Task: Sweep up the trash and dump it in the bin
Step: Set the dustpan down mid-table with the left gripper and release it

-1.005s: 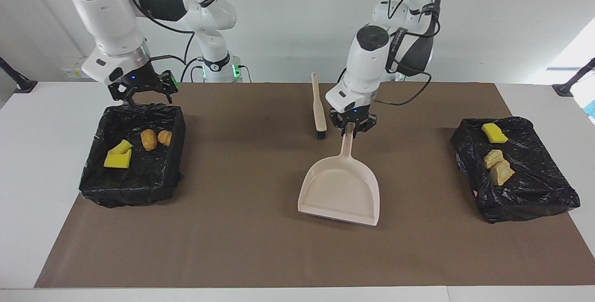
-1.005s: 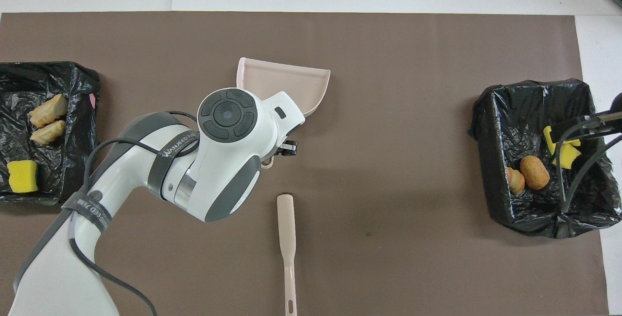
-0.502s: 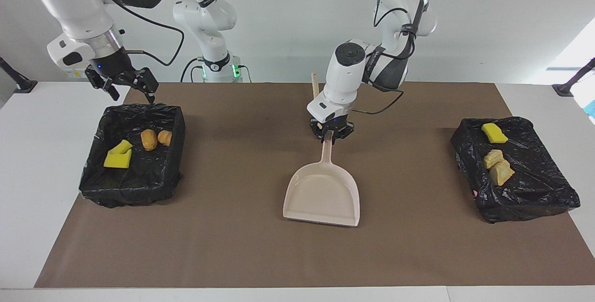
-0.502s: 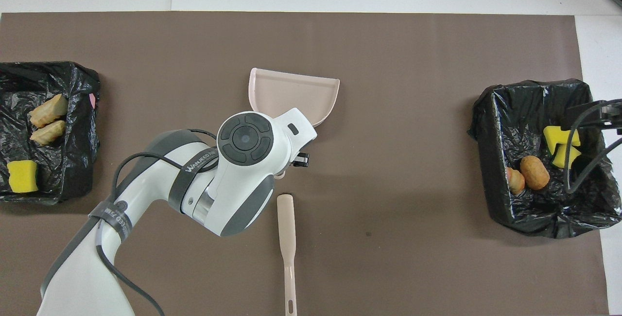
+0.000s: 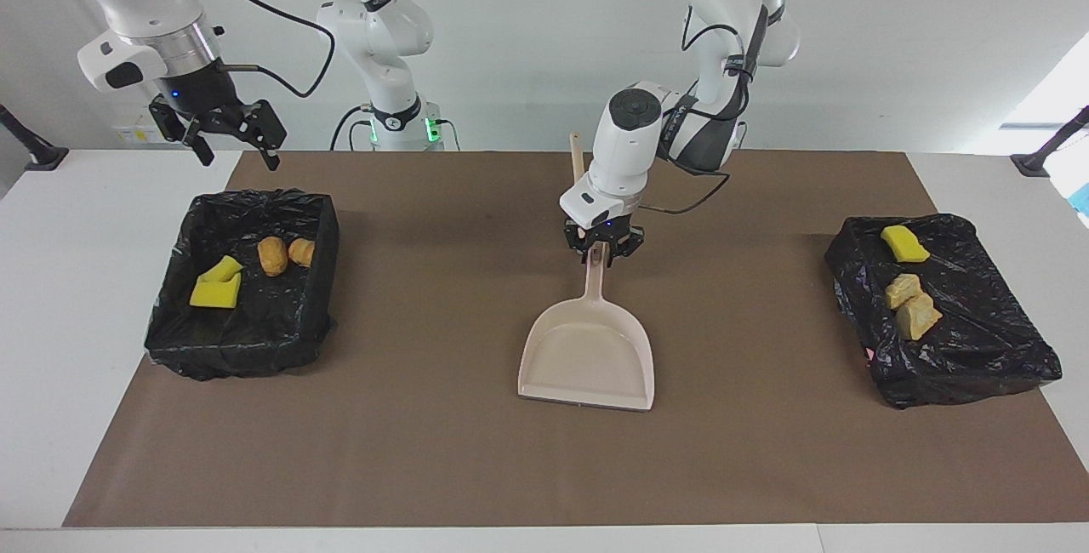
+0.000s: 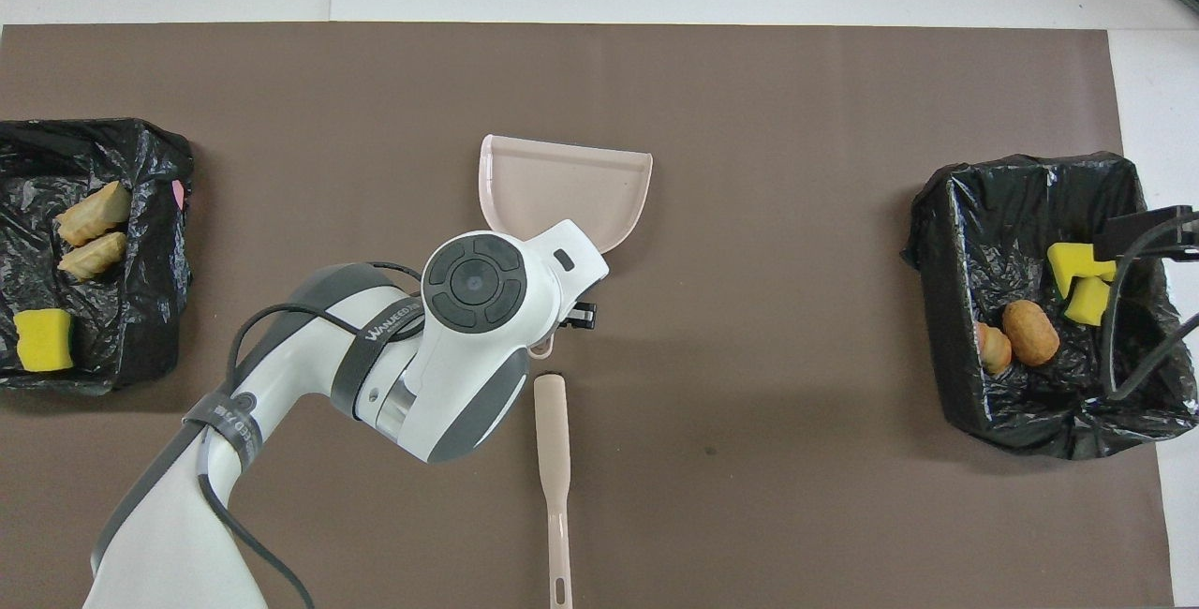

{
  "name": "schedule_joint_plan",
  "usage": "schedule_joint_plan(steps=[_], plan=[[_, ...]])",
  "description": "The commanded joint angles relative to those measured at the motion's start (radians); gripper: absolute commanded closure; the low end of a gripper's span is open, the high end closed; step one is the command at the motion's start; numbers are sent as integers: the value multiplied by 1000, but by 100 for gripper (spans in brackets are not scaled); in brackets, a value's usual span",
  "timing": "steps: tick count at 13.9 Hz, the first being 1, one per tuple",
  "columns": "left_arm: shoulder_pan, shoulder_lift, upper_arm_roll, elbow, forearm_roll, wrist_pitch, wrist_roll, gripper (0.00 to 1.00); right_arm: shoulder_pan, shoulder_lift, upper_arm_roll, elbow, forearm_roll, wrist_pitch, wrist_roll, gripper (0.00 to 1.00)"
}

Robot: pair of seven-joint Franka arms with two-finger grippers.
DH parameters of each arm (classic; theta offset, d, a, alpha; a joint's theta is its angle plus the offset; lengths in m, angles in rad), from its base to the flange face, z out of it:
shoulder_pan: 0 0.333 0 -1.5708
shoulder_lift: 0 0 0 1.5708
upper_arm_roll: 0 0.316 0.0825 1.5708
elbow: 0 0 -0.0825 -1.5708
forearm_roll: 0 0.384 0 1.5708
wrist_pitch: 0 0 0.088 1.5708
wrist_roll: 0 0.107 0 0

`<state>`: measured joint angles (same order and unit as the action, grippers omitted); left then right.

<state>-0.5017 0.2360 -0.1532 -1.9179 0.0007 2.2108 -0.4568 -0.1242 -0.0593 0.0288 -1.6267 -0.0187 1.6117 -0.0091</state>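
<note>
White table (image 5: 51, 298), brown mat (image 5: 442, 468) on top. On mat: beige dustpan (image 5: 587, 357) central; beige brush (image 6: 553, 459) nearer the robots; black-lined bins (image 5: 247, 281) (image 5: 953, 315) toward either end.

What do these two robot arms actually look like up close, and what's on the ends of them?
Both arms are glossy white with rounded, tube-like segments and dark grey joint caps. Loose black cables run along them, held by black straps with white lettering. Each ends in a small black skeletal gripper, the left gripper and the right gripper, with a tiny blue light just above it. One base glows green.
</note>
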Motion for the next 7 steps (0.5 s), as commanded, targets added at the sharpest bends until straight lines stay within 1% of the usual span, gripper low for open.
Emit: schedule_joint_plan(steps=[1, 2, 4, 7], plan=[[6, -50, 29, 17, -15, -103, -11, 0, -8, -16, 8, -24, 17, -1, -15, 0], [32, -67, 29, 31, -15, -138, -13, 0, -8, -16, 8, -24, 17, -1, -15, 0], [95, -116, 29, 33, -15, -180, 0, 0, -8, -16, 8, -24, 19, -1, -15, 0], [178, -184, 29, 31, -13, -278, 13, 0, -8, -16, 8, -24, 17, -1, -15, 0]])
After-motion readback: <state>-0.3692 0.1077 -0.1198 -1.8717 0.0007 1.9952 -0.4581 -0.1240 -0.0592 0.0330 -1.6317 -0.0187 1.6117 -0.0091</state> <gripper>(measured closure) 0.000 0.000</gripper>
